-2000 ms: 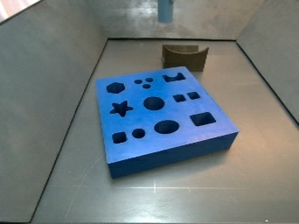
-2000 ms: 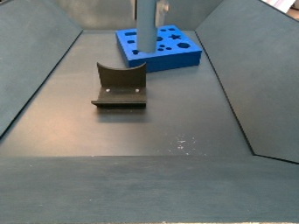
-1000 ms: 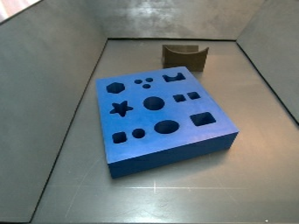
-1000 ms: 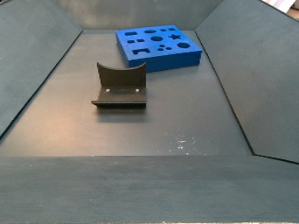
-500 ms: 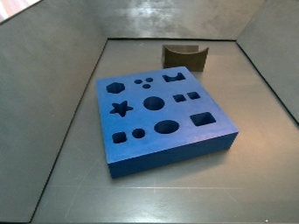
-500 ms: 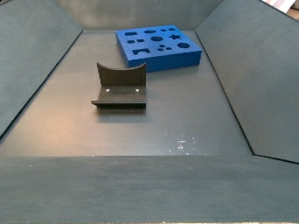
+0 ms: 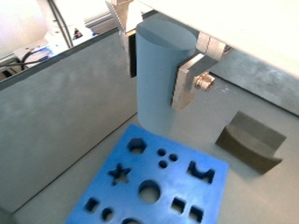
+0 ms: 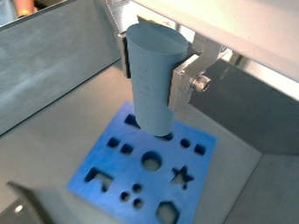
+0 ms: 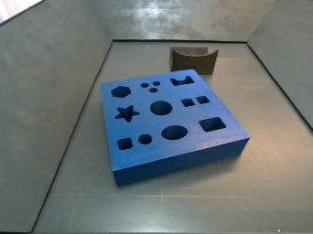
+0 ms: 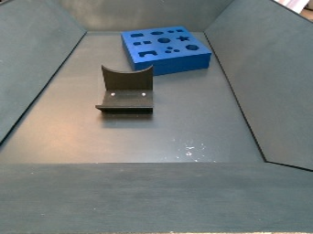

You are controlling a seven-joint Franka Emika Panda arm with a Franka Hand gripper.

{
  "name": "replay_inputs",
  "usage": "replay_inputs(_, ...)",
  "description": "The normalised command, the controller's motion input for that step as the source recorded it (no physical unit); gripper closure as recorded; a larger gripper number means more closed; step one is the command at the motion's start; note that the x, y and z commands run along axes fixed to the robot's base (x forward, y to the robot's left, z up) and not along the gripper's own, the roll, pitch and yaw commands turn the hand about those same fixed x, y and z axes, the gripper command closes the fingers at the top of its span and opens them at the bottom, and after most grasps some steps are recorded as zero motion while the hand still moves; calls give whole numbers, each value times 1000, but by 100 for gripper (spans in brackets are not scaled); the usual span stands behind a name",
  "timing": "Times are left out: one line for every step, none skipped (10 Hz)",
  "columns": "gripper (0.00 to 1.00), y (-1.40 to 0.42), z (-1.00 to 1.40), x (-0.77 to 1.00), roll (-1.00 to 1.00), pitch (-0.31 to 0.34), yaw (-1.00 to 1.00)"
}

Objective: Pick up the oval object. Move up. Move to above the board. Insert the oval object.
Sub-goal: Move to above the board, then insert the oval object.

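The gripper (image 7: pixel 158 61) is clamped on the peg (image 7: pixel 160 83) near its top, high above the board (image 7: pixel 158 179); neither shows in either side view. The peg looks stiff, smooth and probably slippery, so gripping its flatter sides seems wise.

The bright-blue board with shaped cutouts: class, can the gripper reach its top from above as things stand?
Probably yes. In both wrist views the gripper holds the tall grey-blue oval peg high above the bright-blue board, with nothing between. The dark brown arch-shaped block stands off to one side.
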Motion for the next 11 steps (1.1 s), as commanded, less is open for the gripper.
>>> replay_inputs(100,-320,82,-8,16,94,17)
replay_inputs(100,-26,-17,0,0,0,0)
replay_inputs(100,-63,-257,0,-19,-10,200)
replay_inputs(100,-77,-489,11,-9,0,654)
replay_inputs(100,-269,-677,100,-1,0,811)
replay_inputs(100,-326,-709,114,0,0,757)
replay_inputs(100,-354,-720,120,0,0,734)
replay_inputs(100,-526,-669,237,0,-43,526)
replay_inputs(100,-463,-574,591,24,-43,137)
replay_inputs(100,-354,-563,840,0,-30,-46)
replay_inputs(100,-189,-546,909,0,-13,-157)
